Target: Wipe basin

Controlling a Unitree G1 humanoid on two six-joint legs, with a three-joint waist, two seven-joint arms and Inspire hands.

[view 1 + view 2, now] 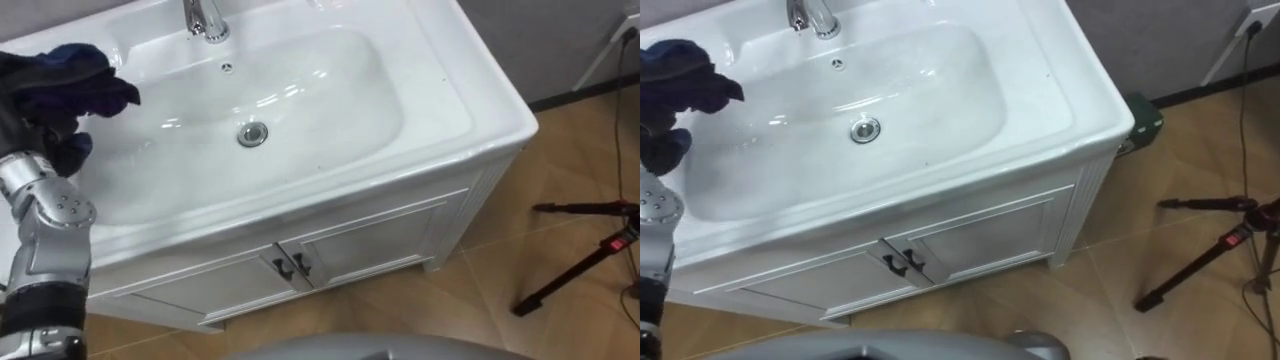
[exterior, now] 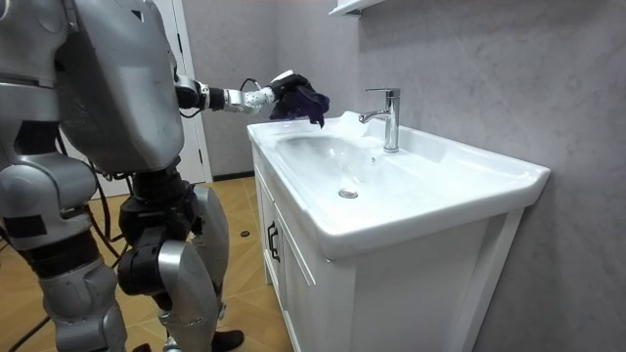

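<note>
- Stood upright in front of a white cabinet (image 1: 370, 240), on its door side, as the room view showed.
- Held the left arm stretched out over the left end of the white worktop (image 1: 485, 115).
- Had the left hand (image 2: 278, 95) clenched round a bunched dark blue cloth (image 1: 62, 78), with folds spilling to the right of it and below.
- Carried the cloth at the left rim of the basin (image 1: 310, 100), just above the worktop; could not tell whether it touched.
- Showed a bare, glossy white bowl, with a metal drain (image 1: 253, 134) at its middle and a small overflow hole (image 1: 227, 67) farther back.
- Bore a chrome tap (image 1: 205, 18) at the far edge, its spout toward the bowl.
- Had both cabinet doors shut, with dark handles (image 1: 292, 267) side by side where the doors met.
- Spread black tripod (image 1: 585, 250) legs over the wooden floor (image 1: 480, 290) to the right, well apart from the cabinet.
- Set a dark green box (image 1: 1143, 118) on the floor at the cabinet's far right corner.
</note>
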